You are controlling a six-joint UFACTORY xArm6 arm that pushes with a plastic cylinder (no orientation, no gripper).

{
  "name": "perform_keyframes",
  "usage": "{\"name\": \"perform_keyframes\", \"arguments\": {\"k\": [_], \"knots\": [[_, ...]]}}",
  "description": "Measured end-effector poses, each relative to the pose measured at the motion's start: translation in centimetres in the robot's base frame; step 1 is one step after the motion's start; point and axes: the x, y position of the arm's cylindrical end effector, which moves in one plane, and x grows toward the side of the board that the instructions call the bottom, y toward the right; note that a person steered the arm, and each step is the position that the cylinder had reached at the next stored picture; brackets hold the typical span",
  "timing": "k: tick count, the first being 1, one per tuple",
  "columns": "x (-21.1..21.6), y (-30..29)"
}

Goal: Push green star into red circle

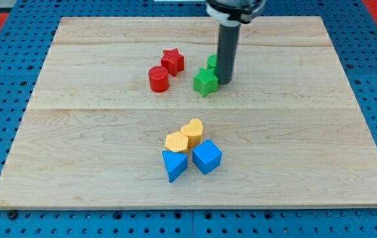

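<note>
Camera view, 1 desk [76, 132]: green star [206, 82] sits right of red circle [158, 79], near, not touching. Rod tip [225, 81] touches star's right side. No pincer fitted. Gap left to close.

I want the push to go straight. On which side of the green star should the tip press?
Press the green star on its right face, where my tip already stands. The red circle lies to the view's left, so pushing leftward aims it there.
</note>
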Motion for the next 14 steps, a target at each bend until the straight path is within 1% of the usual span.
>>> {"name": "perform_keyframes", "arguments": {"k": [1,3,5,6,9,11,12,14], "knots": [[-0.2,-3.4],[-0.4,-6.7],[0.7,-7.0],[0.9,-8.6],[-0.9,-10.9],[-0.4,-10.9],[0.1,-10.1],[5.0,-9.8]]}}
